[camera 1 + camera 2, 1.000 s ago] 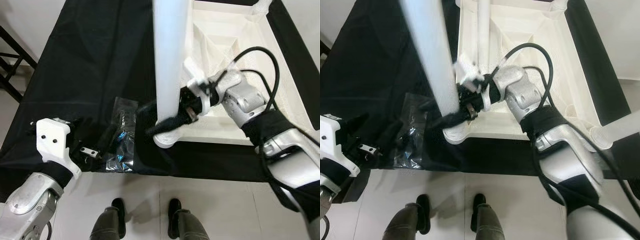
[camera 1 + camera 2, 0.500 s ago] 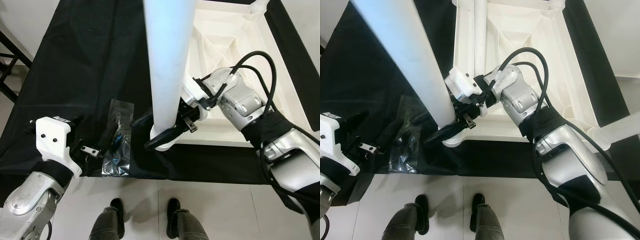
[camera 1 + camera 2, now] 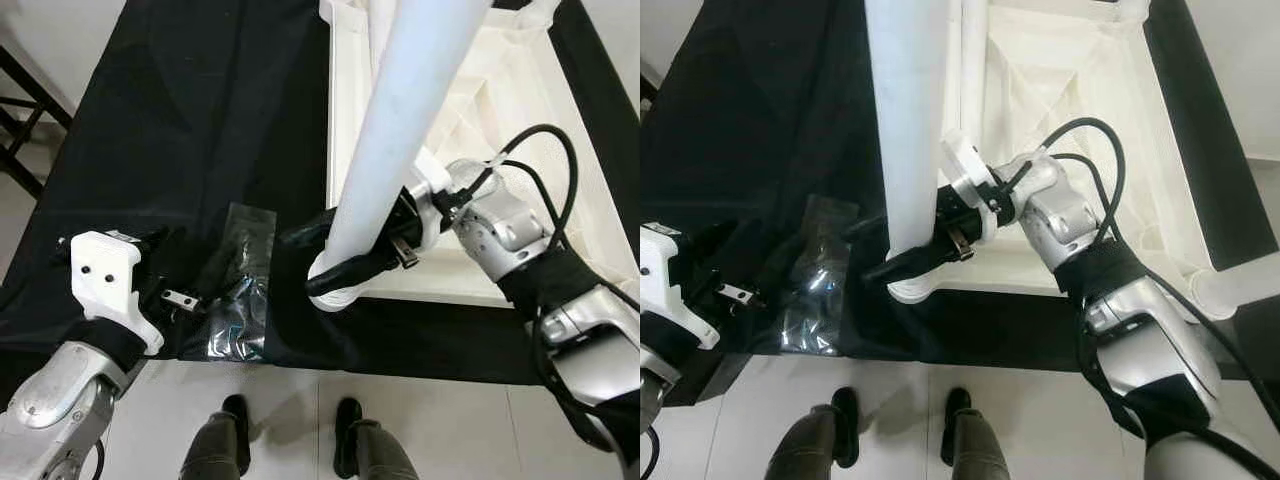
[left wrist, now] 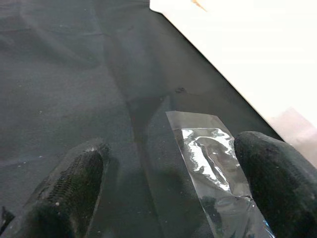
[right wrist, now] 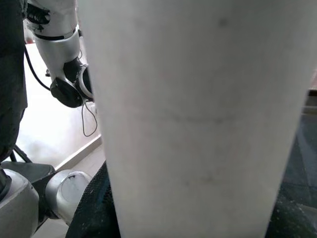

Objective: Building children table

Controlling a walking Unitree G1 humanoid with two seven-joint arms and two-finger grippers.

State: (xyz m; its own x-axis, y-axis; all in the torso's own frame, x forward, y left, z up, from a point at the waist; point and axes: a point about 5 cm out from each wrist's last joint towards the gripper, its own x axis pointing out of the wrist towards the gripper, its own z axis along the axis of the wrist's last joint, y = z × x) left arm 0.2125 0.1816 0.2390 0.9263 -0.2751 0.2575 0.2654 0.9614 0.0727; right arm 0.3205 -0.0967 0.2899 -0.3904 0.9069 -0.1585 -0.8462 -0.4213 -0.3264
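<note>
A plain matte black cloth (image 3: 180, 110) covers the work surface, without any pattern. On it lies the white plastic table top (image 3: 520, 90), turned underside up, its ribbed inside the same white. The smooth round table leg (image 3: 400, 150) is white too, shading to a pale bluish grey along its length. A clear plastic bag (image 3: 235, 290) glints silver with small blue reflections over the black cloth. The left gripper (image 4: 168, 193) has black fingers on a white housing, with a silver arm behind; the right gripper (image 3: 335, 255) likewise has black fingers, a white and silver wrist and a black cable. The floor (image 3: 420, 420) is pale grey tile.
</note>
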